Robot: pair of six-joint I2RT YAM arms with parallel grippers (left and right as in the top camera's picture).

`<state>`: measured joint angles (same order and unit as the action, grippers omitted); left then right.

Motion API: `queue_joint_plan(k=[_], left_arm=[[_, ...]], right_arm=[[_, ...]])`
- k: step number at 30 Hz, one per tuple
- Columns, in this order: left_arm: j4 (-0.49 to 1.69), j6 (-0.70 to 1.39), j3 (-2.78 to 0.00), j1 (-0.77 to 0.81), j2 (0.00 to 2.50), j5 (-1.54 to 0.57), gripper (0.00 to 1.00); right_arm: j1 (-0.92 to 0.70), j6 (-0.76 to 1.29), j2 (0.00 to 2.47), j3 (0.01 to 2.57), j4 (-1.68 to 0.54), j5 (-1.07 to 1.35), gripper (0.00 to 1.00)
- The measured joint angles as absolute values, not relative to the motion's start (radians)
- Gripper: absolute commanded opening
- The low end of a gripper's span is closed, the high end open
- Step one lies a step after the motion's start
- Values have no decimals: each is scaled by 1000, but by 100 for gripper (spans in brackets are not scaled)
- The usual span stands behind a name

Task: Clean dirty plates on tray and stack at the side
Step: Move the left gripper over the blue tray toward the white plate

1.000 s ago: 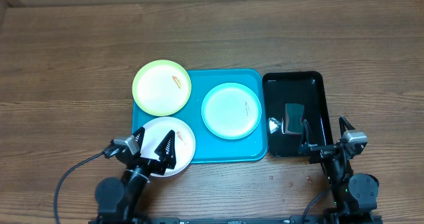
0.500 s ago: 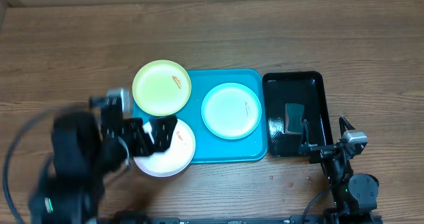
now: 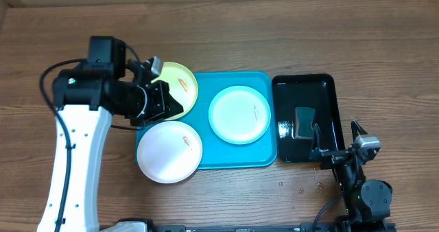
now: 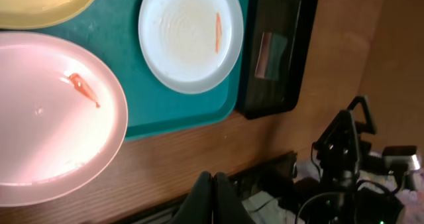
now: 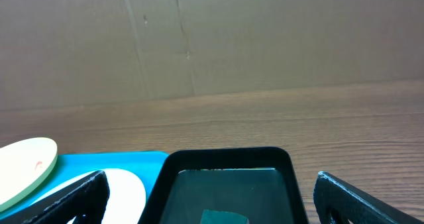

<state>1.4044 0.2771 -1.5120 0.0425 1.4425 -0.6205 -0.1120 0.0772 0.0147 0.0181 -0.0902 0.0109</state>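
Matt wood-grain table [image 3: 309,33]; smooth plastic plates [image 3: 164,156], blue tray [image 3: 233,155]; glossy black tray [image 3: 326,95]

We see the left arm [image 3: 75,122] slanting over the table's [image 3: 274,33] left side. The left gripper [image 3: 167,103], fingers pressed together, hangs over the yellow-green plate [image 3: 184,82] and bars it from the left and from above. Nothing hangs over the white plate [image 3: 169,152], which juts past the blue tray's [image 3: 269,158] near left corner onto bare wood. Tray floor rings the cyan plate [image 3: 239,114], apart from both other plates and free from above. The black tray [image 3: 322,88] sits just beside the blue tray's right rim, touching it. The right gripper [image 3: 336,132], jaws wide, stands at its near right corner. Beyond both trays we find broad bare wood.
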Motion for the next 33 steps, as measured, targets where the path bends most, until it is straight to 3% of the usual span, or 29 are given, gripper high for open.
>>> queue_joint_plan(k=[19, 33], left_arm=[[1385, 268, -1512, 171, 1449, -311, 4], [1381, 207, -1512, 184, 1449, -256, 4]], right_arm=[[-112, 77, 15, 18, -90, 10, 100], [-112, 77, 15, 18, -90, 11, 100]])
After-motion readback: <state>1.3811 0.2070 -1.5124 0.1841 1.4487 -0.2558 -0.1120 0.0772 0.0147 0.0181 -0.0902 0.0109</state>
